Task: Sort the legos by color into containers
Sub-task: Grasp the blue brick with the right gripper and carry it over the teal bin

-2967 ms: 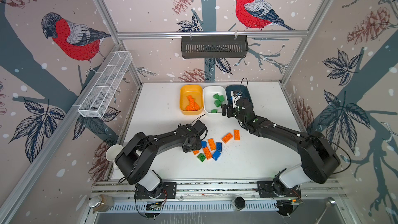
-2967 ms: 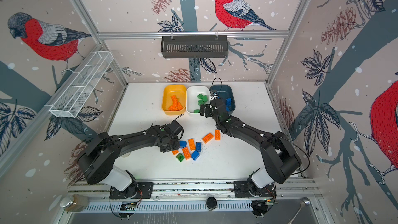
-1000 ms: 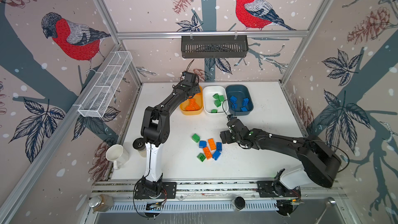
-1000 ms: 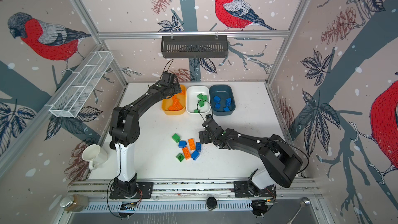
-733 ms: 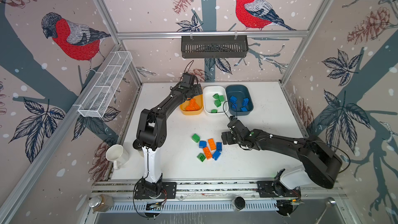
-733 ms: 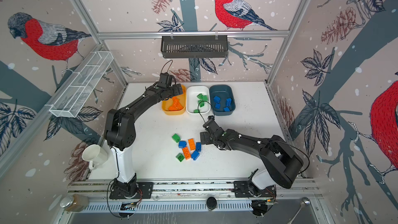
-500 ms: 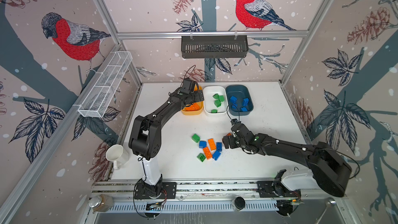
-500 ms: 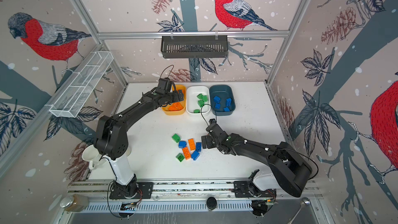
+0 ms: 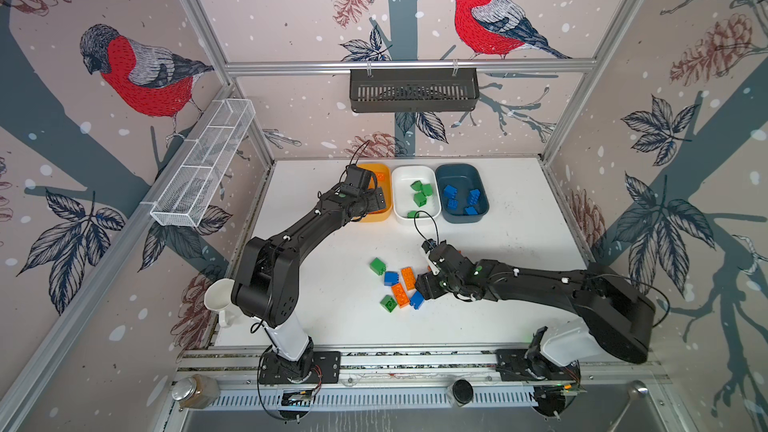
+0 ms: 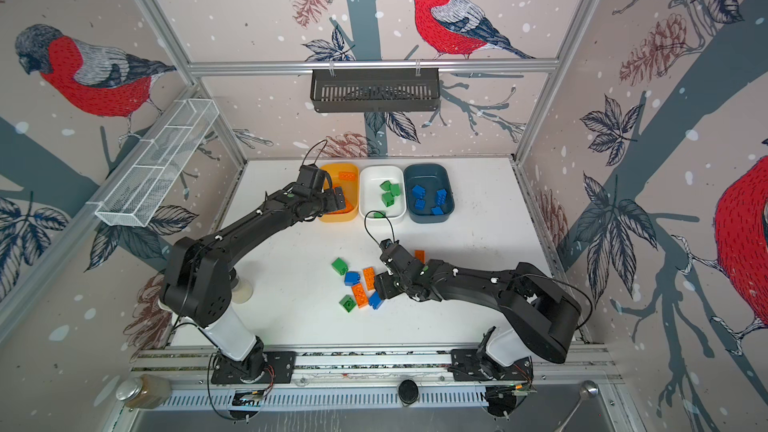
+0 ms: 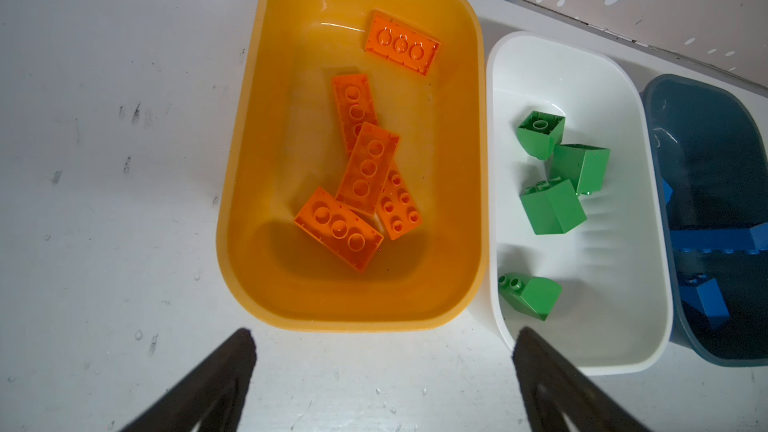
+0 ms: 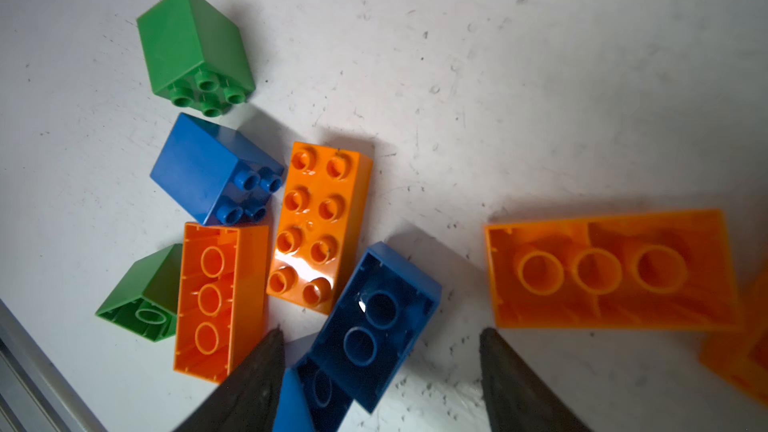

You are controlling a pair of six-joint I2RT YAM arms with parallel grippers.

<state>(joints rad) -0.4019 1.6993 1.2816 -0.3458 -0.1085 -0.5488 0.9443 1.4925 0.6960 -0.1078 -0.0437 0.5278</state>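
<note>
Several loose legos lie mid-table: two green (image 9: 377, 265), a small blue (image 9: 390, 278), two orange (image 9: 408, 277) and two more small blue bricks (image 12: 374, 317). My right gripper (image 12: 382, 367) is low over one of the blue bricks, open, one finger beside it and the other apart. More orange bricks (image 12: 611, 272) lie beside that arm. My left gripper (image 11: 382, 351) hangs open and empty at the near edge of the yellow-orange tub (image 11: 232, 201), which holds several orange bricks. The white tub (image 11: 494, 160) holds green bricks and the teal tub (image 9: 457, 168) blue ones.
A white mug (image 9: 218, 299) stands by the left arm's base at the table's left front. A white wire mesh tray (image 9: 203, 168) hangs on the left wall and a black slotted basket (image 9: 413, 89) on the back rail. A jar (image 9: 191, 388) sits on the front ledge.
My left gripper has opened wide and drawn back from over the yellow-orange tub to its near edge. My right gripper has slid left into the pile, and its jaws are open over one of the blue bricks.
</note>
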